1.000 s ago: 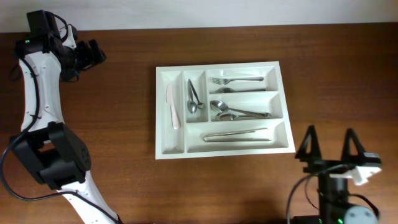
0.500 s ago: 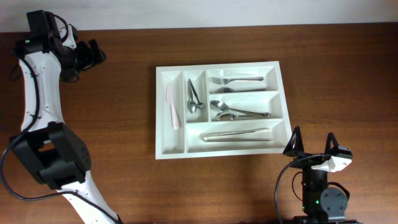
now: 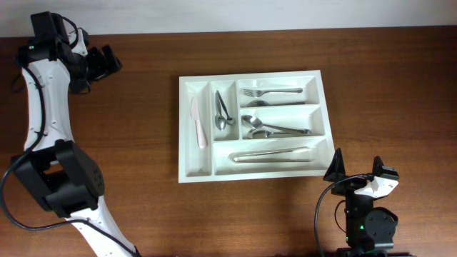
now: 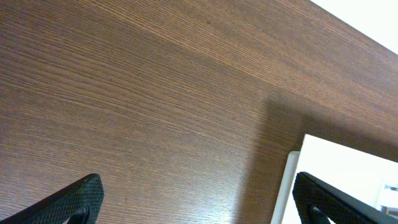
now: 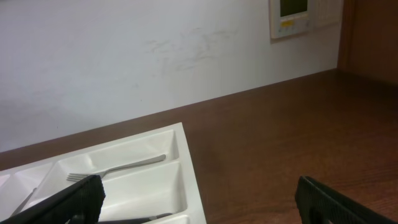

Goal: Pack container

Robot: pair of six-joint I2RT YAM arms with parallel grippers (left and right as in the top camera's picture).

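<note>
The table (image 3: 400, 86) is dark brown wood with a fine straight grain, and it is matte under even light. Along its far edge runs a pale wall (image 5: 124, 62); the right wrist view shows faint scuffs on the paint. A small wall panel (image 5: 297, 15) hangs there with a greenish display and a yellow mark. Its lettering is too small to read, and no brand shows anywhere else. At the right edge of that view stands a dark brown vertical surface (image 5: 370, 37).

The container (image 3: 250, 75) lies flat at the middle of the table, slightly toward the far side, with its long side running left to right. Its 5 compartments hold cutlery:
- A white knife (image 3: 198, 123) is in the leftmost narrow compartment.
- Spoons (image 3: 222, 111) are in the narrow compartment beside it.
- Forks (image 3: 271, 93) are in the top long compartment.
- More spoons (image 3: 268, 128) are in the middle long compartment.
- Metal knives (image 3: 275, 153) are in the bottom long compartment.

The left end effector (image 3: 113, 63) is over the far left corner of the table, well apart from the container. Its fingers are spread wide with nothing between them. Its wrist view shows bare wood, 1 white corner of the container (image 4: 336, 180) and a strip of the pale wall.

The right end effector (image 3: 357, 163) stands just off the container's near right corner. It is also spread wide and empty, and it faces across the container's rim (image 5: 189, 168) toward the wall.
</note>
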